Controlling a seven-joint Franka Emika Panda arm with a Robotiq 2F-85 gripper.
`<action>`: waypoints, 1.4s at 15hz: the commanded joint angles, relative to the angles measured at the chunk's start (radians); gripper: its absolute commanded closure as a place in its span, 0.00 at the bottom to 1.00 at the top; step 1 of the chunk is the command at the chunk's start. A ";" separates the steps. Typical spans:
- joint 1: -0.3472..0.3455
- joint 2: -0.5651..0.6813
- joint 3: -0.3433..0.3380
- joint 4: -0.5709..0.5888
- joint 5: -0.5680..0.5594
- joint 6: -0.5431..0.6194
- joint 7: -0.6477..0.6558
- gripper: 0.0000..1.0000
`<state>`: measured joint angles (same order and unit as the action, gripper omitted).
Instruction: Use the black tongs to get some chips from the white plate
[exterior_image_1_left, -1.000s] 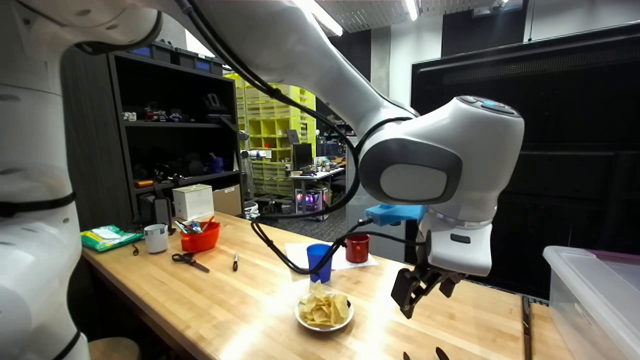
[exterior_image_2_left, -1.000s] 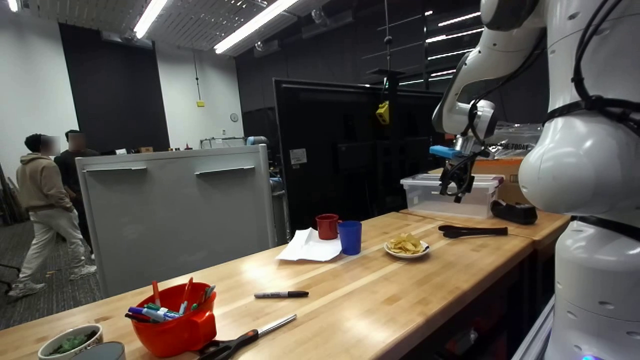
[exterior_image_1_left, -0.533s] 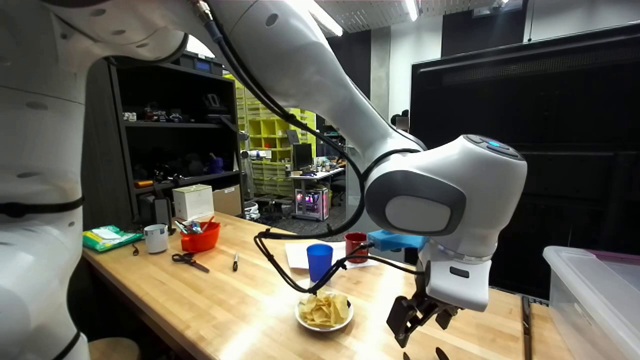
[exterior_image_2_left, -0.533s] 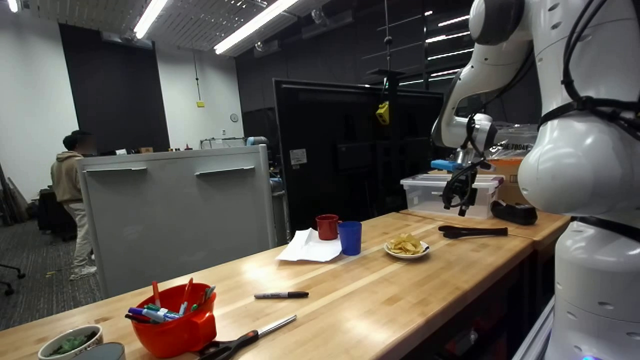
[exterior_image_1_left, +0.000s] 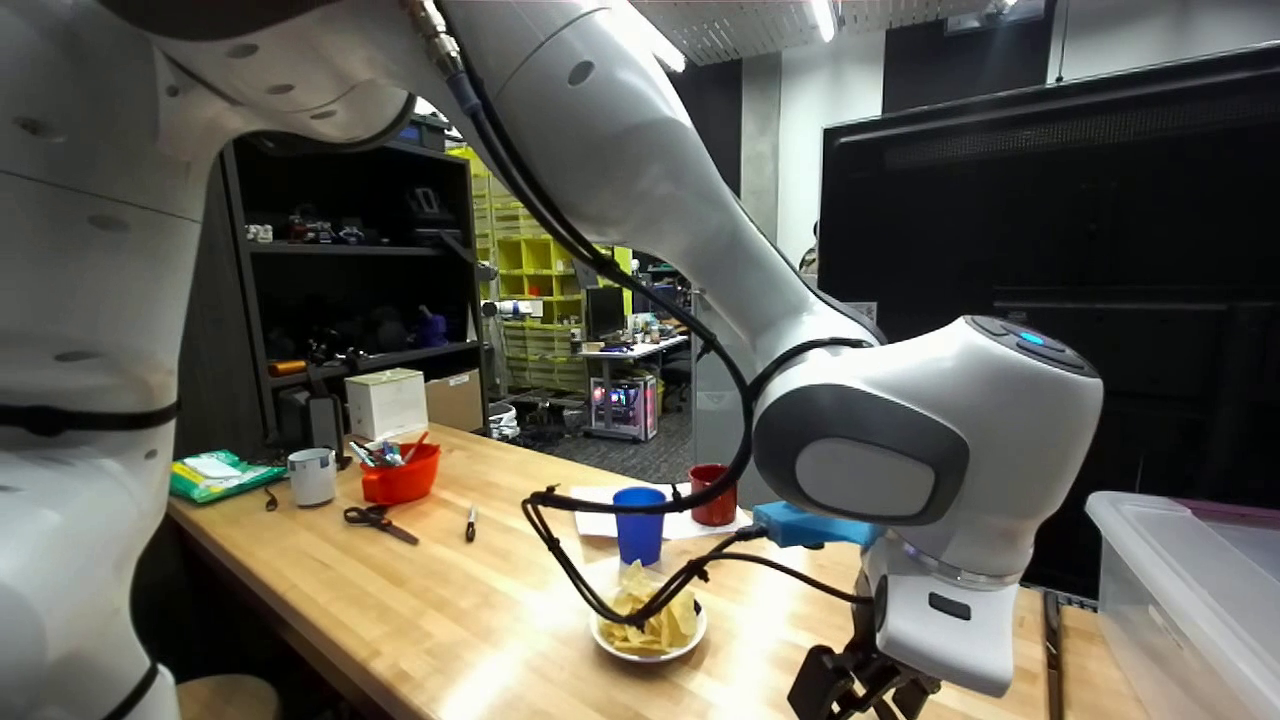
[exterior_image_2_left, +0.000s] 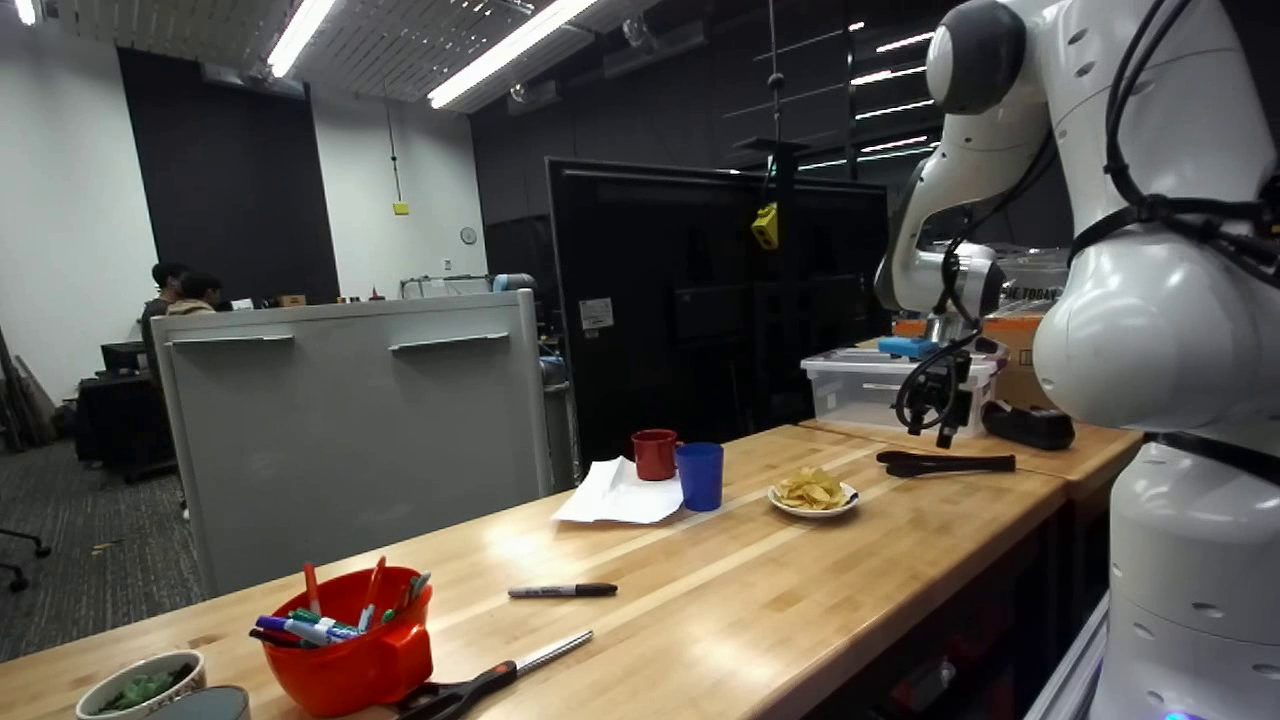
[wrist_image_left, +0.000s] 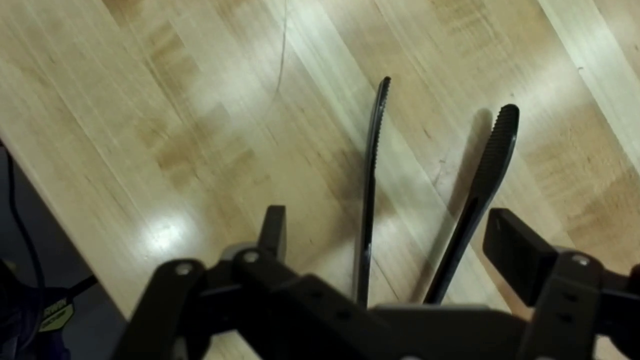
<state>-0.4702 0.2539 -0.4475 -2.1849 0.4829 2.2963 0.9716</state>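
Your claw (wrist_image_left: 387, 222) hangs above a wooden table (exterior_image_2_left: 700, 570), released, its fingers (wrist_image_left: 520, 252) spread wide to either side of the black tongs (exterior_image_2_left: 945, 464) as the wrist view looks down on them. The tongs lie on the table, their two arms parted at the ridged tips, their back ends out of sight behind the claw in that view. In an exterior view, the tips form the end nearer the white plate (exterior_image_2_left: 812, 513), where you see the chips (exterior_image_2_left: 810, 488) heaped, near the tongs and apart from them. A black cable (exterior_image_1_left: 640, 619) passes in front of the chips as seen in an exterior view. Past the plate, a blue cup (exterior_image_2_left: 700, 477) stands beside a red mug (exterior_image_2_left: 655, 455), the mug set on white paper (exterior_image_2_left: 610, 500). Behind your claw sits a clear plastic bin (exterior_image_2_left: 850, 390); a marker (exterior_image_2_left: 563, 590) and scissors (exterior_image_2_left: 505, 675) lie farther along the table.
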 joint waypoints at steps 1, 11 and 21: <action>-0.010 0.023 -0.004 0.028 0.014 -0.022 0.008 0.00; -0.041 0.083 -0.005 0.079 0.025 -0.045 0.001 0.00; -0.075 0.142 -0.005 0.111 0.032 -0.067 -0.002 0.00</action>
<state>-0.5319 0.3831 -0.4503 -2.0924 0.4869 2.2589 0.9719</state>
